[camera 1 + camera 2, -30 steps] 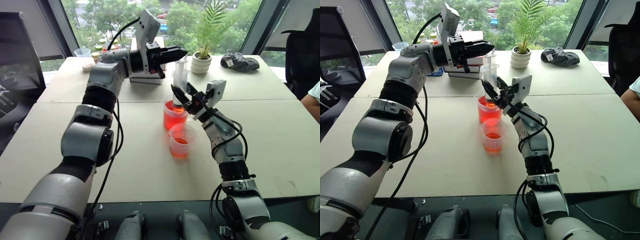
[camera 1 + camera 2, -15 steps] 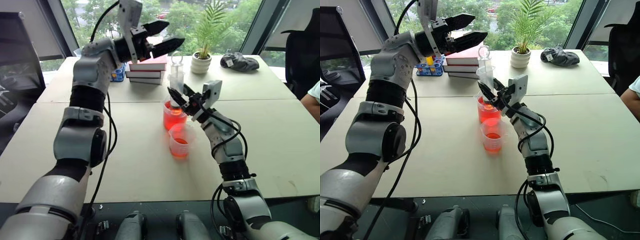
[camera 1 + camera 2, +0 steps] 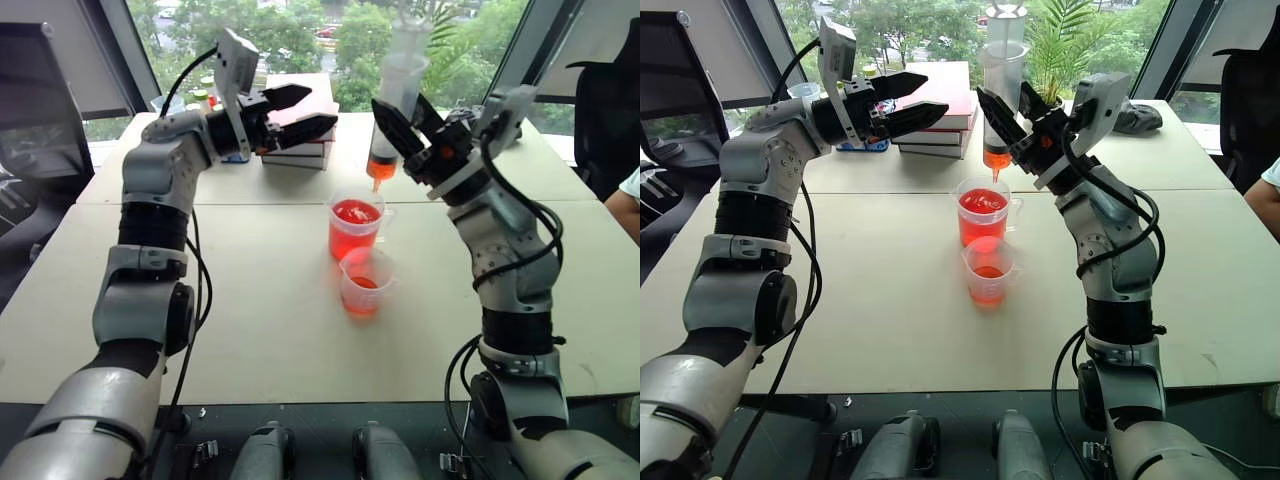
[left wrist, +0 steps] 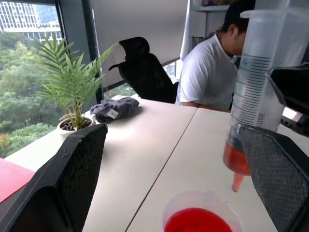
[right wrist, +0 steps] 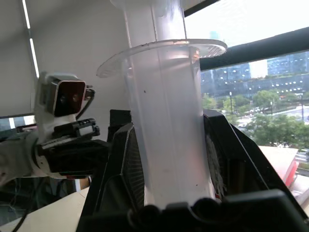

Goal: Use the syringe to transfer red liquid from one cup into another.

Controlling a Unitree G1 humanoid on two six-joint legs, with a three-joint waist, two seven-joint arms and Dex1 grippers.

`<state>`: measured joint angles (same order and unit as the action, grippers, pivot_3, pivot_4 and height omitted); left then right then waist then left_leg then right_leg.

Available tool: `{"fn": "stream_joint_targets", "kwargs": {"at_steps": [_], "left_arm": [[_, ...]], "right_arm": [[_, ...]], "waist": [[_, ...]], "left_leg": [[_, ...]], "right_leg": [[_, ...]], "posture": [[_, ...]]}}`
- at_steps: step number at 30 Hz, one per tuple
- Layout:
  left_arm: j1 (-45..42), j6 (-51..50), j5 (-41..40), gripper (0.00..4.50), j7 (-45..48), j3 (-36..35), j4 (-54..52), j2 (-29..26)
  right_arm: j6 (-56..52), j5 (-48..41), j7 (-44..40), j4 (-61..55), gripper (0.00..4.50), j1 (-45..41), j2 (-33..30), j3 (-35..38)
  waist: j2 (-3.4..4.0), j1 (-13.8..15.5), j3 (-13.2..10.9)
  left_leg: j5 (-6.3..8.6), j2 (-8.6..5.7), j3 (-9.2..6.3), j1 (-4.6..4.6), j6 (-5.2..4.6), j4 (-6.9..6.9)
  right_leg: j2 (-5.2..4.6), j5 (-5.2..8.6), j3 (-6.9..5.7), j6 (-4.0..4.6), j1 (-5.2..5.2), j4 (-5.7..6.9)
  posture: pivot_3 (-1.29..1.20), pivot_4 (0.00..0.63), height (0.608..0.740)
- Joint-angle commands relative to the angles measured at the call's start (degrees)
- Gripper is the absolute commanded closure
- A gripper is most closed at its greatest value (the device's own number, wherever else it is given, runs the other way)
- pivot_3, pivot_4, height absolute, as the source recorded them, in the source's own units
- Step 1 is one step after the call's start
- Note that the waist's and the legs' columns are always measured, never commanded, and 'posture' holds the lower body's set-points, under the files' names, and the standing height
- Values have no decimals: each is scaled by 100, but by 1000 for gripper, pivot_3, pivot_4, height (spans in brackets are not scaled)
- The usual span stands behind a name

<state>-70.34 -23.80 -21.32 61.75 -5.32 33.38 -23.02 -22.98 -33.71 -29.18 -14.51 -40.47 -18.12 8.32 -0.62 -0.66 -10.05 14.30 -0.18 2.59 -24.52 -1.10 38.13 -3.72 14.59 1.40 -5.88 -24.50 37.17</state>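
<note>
My right gripper (image 3: 1012,112) pinches the syringe (image 3: 999,92) upright at upper centre — tip hanging over the larger cup (image 3: 983,212), smaller cup (image 3: 986,270) just below it in frame — while my left gripper (image 3: 902,103) stands spread, upper left.

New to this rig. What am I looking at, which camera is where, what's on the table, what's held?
It is a humanoid robot with two arms. Two pictures come from its head, looking down over the table; the other two come from cameras on each wrist. The right gripper is shut on a syringe with red liquid in its lower end, held above the larger cup. A smaller cup stands in front of it. The left gripper is open and holds nothing. Books, a potted plant and a dark bundle sit further back. A person sits at the table's edge.
</note>
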Motion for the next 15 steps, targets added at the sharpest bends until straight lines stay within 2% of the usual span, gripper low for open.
{"fn": "stream_joint_targets", "kwargs": {"at_steps": [1, 7, 15], "left_arm": [[-27, -142, -155, 49, 102, -10, -325, -52], [100, -653, -462, 49, 582, 112, -804, -55], [140, -1368, -961, 49, 993, 126, -1268, -151]], "right_arm": [[-602, -645, 86, -945, 3133, 470, -141, 48], [-454, -367, 98, -1366, 3133, 1565, -76, -323], [-25, 47, 124, -1240, 3133, 1982, 25, -537]], "waist": [[0, -4, 0], [0, -11, 0], [0, -25, 0]], "left_leg": [[0, 0, 0, 0, 0, 0], [0, -1, 2, 1, 0, 5], [-1, 0, 1, 3, -1, 8]], "right_leg": [[0, 0, 0, 0, 0, -1], [3, 0, 1, 0, 1, 3], [10, 0, 2, 0, 1, 5]], "posture": [[0, 150, 740], [0, 150, 740], [0, 150, 740]]}}
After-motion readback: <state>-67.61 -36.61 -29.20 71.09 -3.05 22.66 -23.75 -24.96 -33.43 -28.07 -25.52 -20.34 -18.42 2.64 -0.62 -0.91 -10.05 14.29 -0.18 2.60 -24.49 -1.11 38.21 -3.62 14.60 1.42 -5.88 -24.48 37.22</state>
